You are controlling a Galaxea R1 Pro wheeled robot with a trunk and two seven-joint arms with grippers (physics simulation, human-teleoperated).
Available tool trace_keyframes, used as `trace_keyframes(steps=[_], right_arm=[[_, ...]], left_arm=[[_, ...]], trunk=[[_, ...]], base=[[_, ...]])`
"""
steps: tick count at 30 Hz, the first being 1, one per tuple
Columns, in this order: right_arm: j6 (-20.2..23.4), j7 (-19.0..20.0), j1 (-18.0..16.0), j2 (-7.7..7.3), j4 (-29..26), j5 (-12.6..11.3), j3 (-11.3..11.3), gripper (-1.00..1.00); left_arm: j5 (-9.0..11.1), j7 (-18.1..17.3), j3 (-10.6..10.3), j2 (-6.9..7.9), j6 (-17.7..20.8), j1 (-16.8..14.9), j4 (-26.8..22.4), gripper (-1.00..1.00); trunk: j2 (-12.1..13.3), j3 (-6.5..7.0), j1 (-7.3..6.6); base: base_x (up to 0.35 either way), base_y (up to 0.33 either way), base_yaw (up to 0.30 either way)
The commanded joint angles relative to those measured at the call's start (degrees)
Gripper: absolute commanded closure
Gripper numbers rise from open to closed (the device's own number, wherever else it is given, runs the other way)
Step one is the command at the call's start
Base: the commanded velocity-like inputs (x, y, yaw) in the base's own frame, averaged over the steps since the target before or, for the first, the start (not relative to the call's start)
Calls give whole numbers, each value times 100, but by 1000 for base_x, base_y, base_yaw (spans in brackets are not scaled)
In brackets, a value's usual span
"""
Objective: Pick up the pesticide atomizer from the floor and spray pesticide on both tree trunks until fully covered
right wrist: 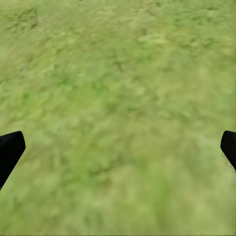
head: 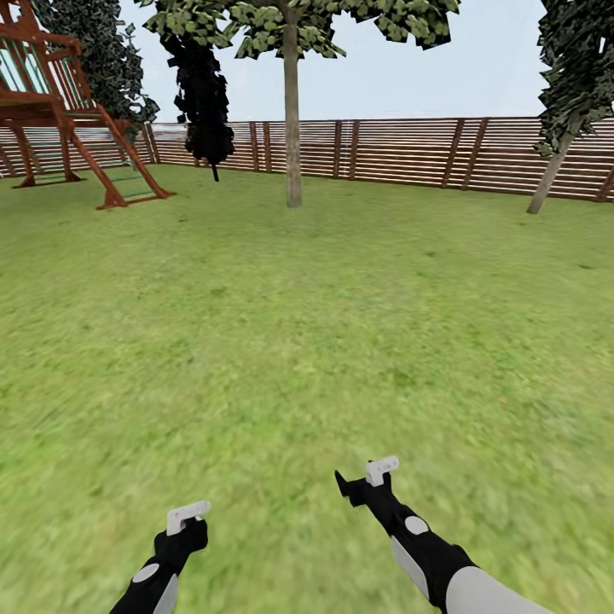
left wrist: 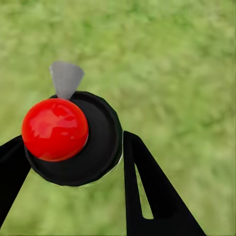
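Note:
The pesticide atomizer point(left wrist: 93, 147), a round black body topped by a red ball with a grey nozzle, sits between the black fingers point(left wrist: 147, 191) of my left gripper point(left wrist: 73, 147), which is shut on it. In the head view my left gripper point(head: 183, 530) hangs low over the lawn at the bottom left. To its right, my right gripper point(head: 356, 486) is open, its fingers point(right wrist: 10, 150) wide apart over bare grass. One tree with a straight beige-grey trunk point(head: 292, 128) stands far ahead near the fence. A second tree point(head: 550, 175) with a leaning pale trunk stands far right.
A brown slatted fence point(head: 401, 153) bounds the lawn at the back. A red-brown wooden play structure point(head: 68, 111) stands at the far left. A black narrow conifer point(head: 203, 94) rises left of the middle tree. Open grass point(head: 298, 324) stretches between me and the trees.

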Motion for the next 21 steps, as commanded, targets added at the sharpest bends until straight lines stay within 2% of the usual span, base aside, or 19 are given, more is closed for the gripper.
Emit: trace_keyframes(steps=[1, 21], right_arm=[[-22, 24, -6, 0, 8, -60, 27, -100], [-22, 67, -6, 2, 6, -52, 37, -100]], left_arm=[[-60, -32, 48, -7, -18, -5, 1, 100], [-65, -32, 48, 4, -18, -5, -24, 100]], trunk=[[-2, -5, 3], [-2, -5, 3]], base=[[340, 0, 0], [340, 0, 0]])
